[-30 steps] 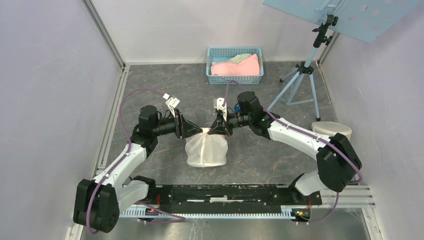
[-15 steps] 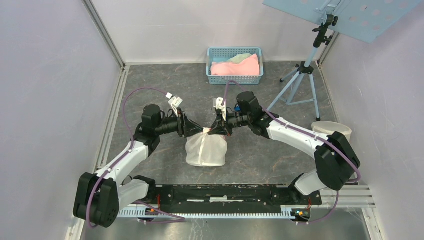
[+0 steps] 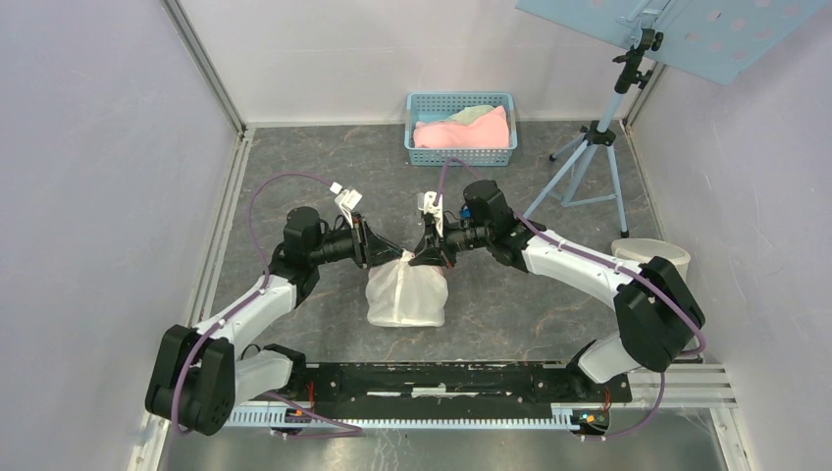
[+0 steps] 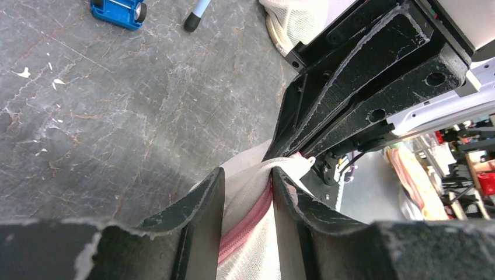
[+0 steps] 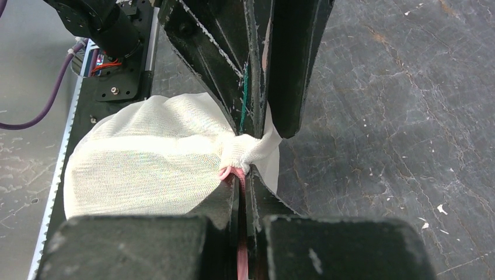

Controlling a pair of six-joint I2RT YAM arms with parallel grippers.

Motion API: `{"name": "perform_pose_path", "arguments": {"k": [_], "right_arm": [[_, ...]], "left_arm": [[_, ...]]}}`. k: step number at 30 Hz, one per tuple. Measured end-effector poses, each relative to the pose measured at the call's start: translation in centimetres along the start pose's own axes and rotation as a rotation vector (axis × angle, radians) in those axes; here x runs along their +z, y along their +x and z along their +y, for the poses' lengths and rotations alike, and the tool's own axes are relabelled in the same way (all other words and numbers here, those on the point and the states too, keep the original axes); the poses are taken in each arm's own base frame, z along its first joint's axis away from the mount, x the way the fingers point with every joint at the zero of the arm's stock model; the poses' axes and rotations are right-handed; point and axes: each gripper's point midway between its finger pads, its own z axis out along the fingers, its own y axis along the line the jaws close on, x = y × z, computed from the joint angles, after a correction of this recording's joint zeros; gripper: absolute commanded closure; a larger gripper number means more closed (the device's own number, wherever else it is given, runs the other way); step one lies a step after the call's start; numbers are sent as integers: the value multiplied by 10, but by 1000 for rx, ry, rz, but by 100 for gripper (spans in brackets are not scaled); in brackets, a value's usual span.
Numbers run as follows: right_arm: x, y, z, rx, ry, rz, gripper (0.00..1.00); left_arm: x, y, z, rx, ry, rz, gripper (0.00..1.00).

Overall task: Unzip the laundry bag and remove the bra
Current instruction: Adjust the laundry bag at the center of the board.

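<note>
The right fingers are shut tight on the top corner of the white bag. The left fingers, half open, sit around the pink zip, which runs across from hand to hand. The bag hangs above the tabletop; the bra can't be seen.

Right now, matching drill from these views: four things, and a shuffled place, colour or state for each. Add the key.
Things:
1. bag
2. basket
3. tripod
4. right gripper

Descriptions:
A. blue, far centre
B. white mesh, mid-scene
C. shut on the bag's top
D. far right, standing on its legs

Pairs: 1-B, 2-A, 3-D, 4-C
</note>
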Motion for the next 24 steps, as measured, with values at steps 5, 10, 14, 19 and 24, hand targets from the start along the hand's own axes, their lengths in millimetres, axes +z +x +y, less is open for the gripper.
{"name": "perform_pose_path", "arguments": {"k": [5,10,14,19,24], "right_arm": [[0,0,0,4,-1,0,100],[0,2,0,7,-4,12,100],[-1,3,0,-4,-6,20,93],[-3,1,-3,-29,-11,18,52],[-10,-8,-13,-70,6,7,37]], "left_arm": [[2,1,-2,-21,17,-7,58],[3,3,-6,-22,42,-1,86],[2,4,-12,-12,66,7,98],[0,3,-14,-27,63,20,98],[-1,-4,-19,-22,71,41,98]]}}
